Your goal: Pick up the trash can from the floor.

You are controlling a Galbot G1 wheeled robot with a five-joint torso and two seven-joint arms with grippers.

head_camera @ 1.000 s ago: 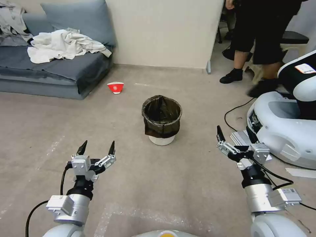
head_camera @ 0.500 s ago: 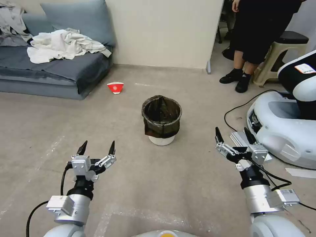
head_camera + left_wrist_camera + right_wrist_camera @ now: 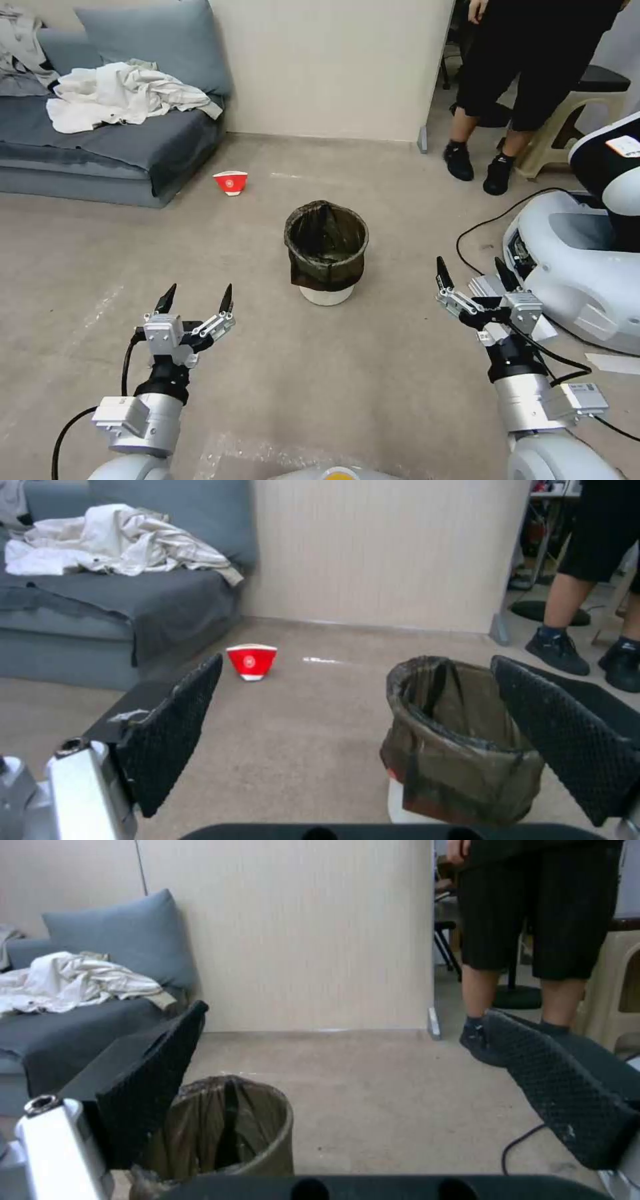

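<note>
Left claw (image 3: pixel 197 299) and right claw (image 3: pixel 475 273) forward, both spread wide.

trash can (image 3: pixel 326 252) on floor (image 3: pixel 373 373), ahead between hands | bowl (image 3: pixel 230 182) behind-left | sofa (image 3: pixel 133 143) far left

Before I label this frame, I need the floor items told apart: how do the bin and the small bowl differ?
The round white plastic trash can lined with a dark bag is much bigger than the small red-and-white paper bowl. The trash can sits mid-floor, ahead of both open pincers; the bowl lies farther off, near the grey sofa. Both stand upright on the beige floor, untouched.
</note>
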